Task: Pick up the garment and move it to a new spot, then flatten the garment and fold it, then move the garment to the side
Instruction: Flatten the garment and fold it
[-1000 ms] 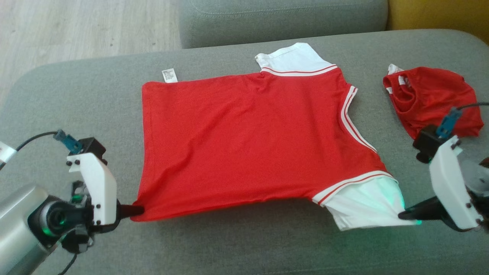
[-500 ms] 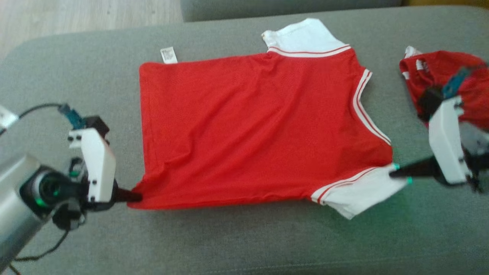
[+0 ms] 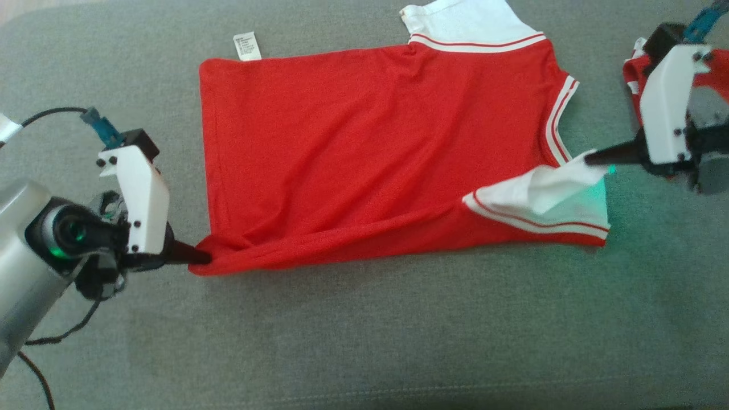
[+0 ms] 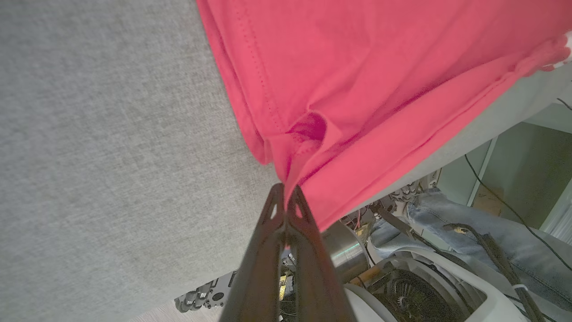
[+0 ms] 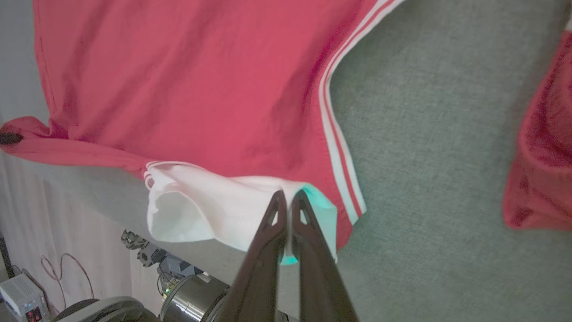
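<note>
The garment (image 3: 370, 154) is a red T-shirt with white sleeves and striped trim, spread on a grey sofa cushion (image 3: 364, 341). My left gripper (image 3: 205, 259) is shut on its near hem corner, pinching a small ridge of red cloth (image 4: 308, 134). My right gripper (image 3: 592, 158) is shut on the near white sleeve (image 3: 547, 193), which is lifted and folded inward over the shirt's shoulder. In the right wrist view the dark fingers (image 5: 272, 223) clamp the white sleeve edge (image 5: 210, 210). The far sleeve (image 3: 461, 20) lies flat at the top.
A second red garment (image 3: 706, 74) lies crumpled at the far right, partly behind my right arm. A white care label (image 3: 247, 45) sticks out at the shirt's far hem. A person's legs in jeans (image 4: 482, 232) stand beside the robot's base.
The camera has tilted down, shifting the whole scene up. My right gripper has lowered the white sleeve and carried it inward, so it now folds over the shirt. The left gripper keeps its hold.
</note>
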